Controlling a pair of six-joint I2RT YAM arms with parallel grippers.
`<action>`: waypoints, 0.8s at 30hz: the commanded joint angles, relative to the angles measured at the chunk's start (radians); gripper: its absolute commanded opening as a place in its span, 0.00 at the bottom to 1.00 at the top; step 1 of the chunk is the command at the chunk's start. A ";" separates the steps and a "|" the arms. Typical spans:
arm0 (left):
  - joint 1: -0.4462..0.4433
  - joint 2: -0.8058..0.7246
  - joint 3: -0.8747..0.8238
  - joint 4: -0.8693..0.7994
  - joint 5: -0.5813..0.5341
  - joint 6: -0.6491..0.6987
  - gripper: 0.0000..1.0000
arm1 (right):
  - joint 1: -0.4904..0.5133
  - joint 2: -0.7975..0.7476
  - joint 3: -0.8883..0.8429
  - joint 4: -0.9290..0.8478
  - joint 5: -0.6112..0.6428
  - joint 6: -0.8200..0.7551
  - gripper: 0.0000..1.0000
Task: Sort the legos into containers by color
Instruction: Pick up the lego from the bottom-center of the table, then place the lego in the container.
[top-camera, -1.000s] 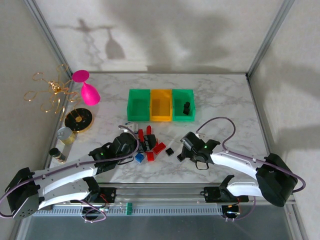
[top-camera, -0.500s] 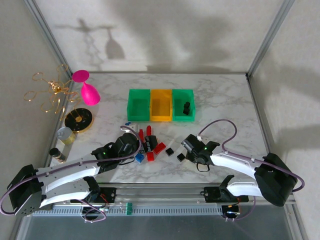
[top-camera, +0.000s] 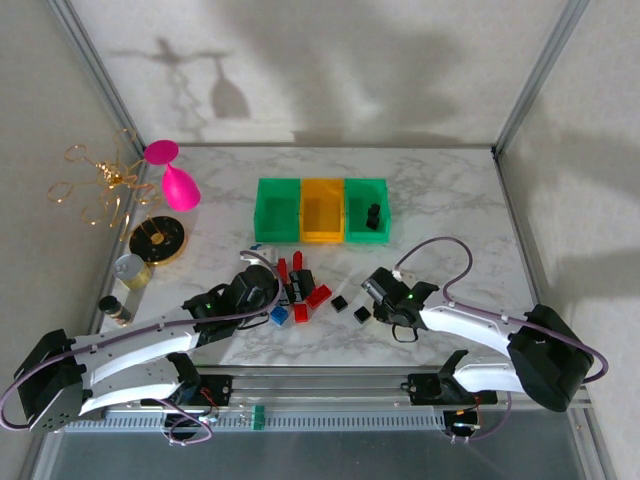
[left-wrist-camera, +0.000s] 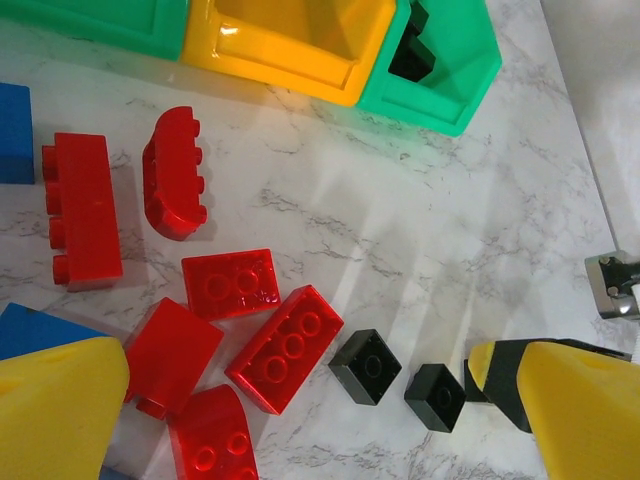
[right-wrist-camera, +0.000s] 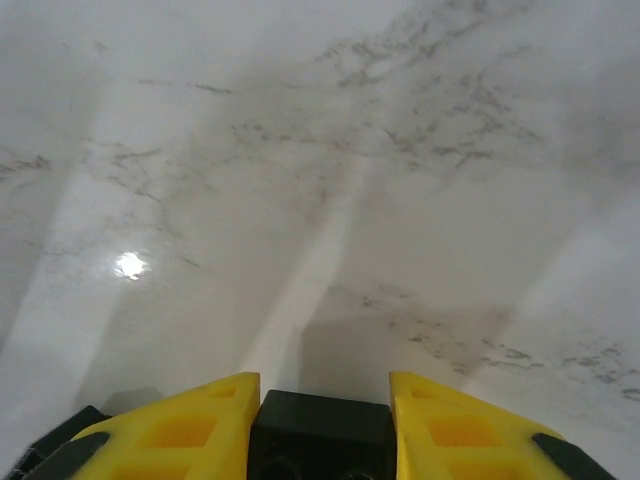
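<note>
A black brick (right-wrist-camera: 320, 432) is pinched between the yellow fingers (right-wrist-camera: 180, 435) of the right gripper (right-wrist-camera: 322, 392). Its sides are pressed against both inner faces, low over the marble table (right-wrist-camera: 300, 150). It is held on the near side of the containers (top-camera: 322, 237), in front of the right green bin and apart from it. Black pieces (top-camera: 373, 216) are seen lying inside that bin. The loose legos (left-wrist-camera: 285, 348) are scattered in front of the orange-yellow and left green bins. Most are red, a blue one (left-wrist-camera: 12, 133) lies at the edge, and two more black ones lie toward the right bin's side. Over the red bricks the left gripper (left-wrist-camera: 290, 360) is held with its jaws spread wide.
</note>
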 joint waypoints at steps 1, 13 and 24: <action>-0.004 -0.027 0.046 -0.026 -0.044 0.003 1.00 | -0.008 -0.013 0.092 -0.024 0.068 -0.058 0.27; 0.072 -0.055 0.124 -0.095 -0.105 0.059 1.00 | -0.223 0.166 0.411 0.101 0.103 -0.397 0.29; 0.206 -0.025 0.158 -0.062 -0.053 0.089 1.00 | -0.325 0.568 0.766 0.221 0.052 -0.565 0.29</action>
